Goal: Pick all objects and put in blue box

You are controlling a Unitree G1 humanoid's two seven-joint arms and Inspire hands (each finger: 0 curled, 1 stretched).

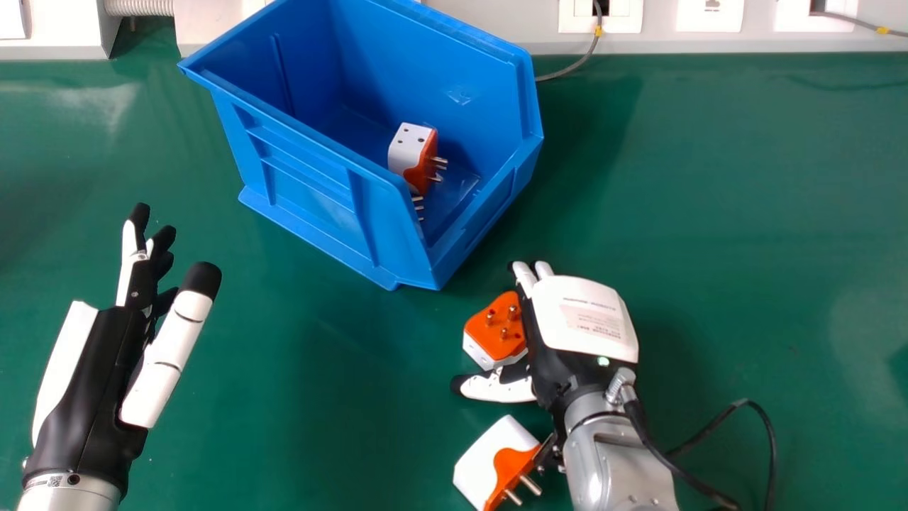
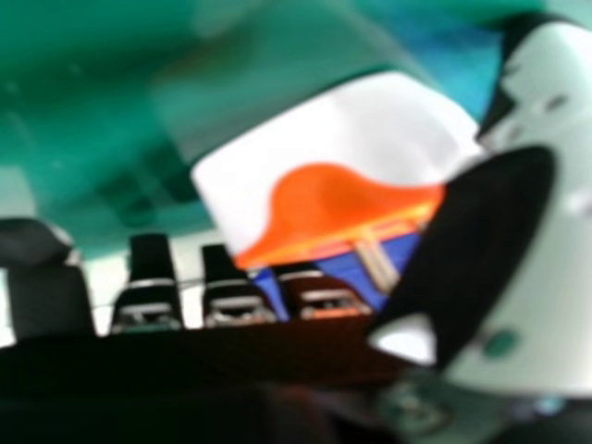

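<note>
Right hand (image 1: pixel 585 319): laid low over the worktop (image 1: pixel 745 213), fingers (image 1: pixel 523 275) and thumb (image 1: pixel 496 388) apart, nothing properly clamped tbh
Blue box (image 1: pixel 305 184): sat just ahead, white-and-orange adapter (image 1: pixel 411 149) already in
Left hand (image 1: pixel 92 397): left side, fingers relaxed
Pins-up adapter (image 1: pixel 494 326): between right thumb and fingers; pickup's being lined up, probably. Grip needs to be closed, then lifted boxwards
Other adapter (image 1: pixel 496 461): by the right wrist, still to be boxed

Perhaps a lab or workshop: green-covered bench (image 1: pixel 745 213), with white socket plates (image 1: pixel 709 15) along its back edge.
</note>
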